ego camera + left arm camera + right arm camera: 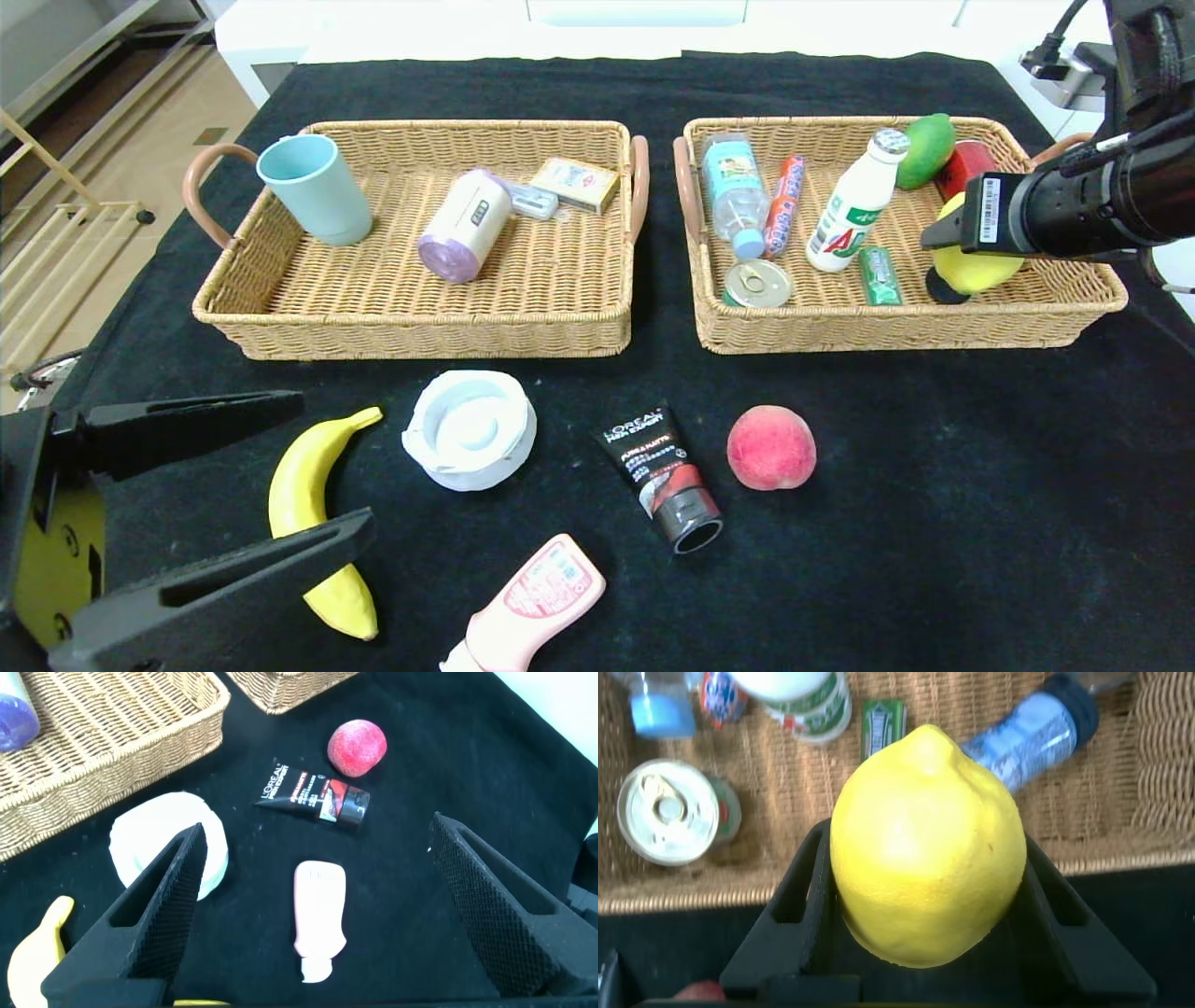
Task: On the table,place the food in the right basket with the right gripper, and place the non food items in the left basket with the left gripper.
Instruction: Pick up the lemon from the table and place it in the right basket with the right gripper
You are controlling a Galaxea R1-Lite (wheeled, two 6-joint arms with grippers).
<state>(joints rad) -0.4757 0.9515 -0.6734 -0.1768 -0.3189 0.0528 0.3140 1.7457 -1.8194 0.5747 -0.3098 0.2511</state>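
While the head view looked down on the table [934, 523], the right gripper [966, 266] hung over the right basket [1074, 317] and pinched the lemon [976, 271] between its fingers. The left gripper [224, 504] stood spread wide and empty near the banana [303, 485]. The peach [770, 448], the white container [470, 429], the tube [663, 471] and the pink bottle [537, 602] lay on the cloth in front of the baskets.

From the left wrist view, the open fingers framed the pink bottle [320, 910], which lay flat. It looked light and smooth, perhaps a little slippery, so a grip across its narrow body seemed best. The white container [168, 849] looked wide and stiff.

From the right wrist view, the lemon [926, 845] sat firmly across its middle. It seemed firm and rather heavy, and its round skin could roll after release. The peach looked soft and easy to bruise, so only gentle pressure would suit it.
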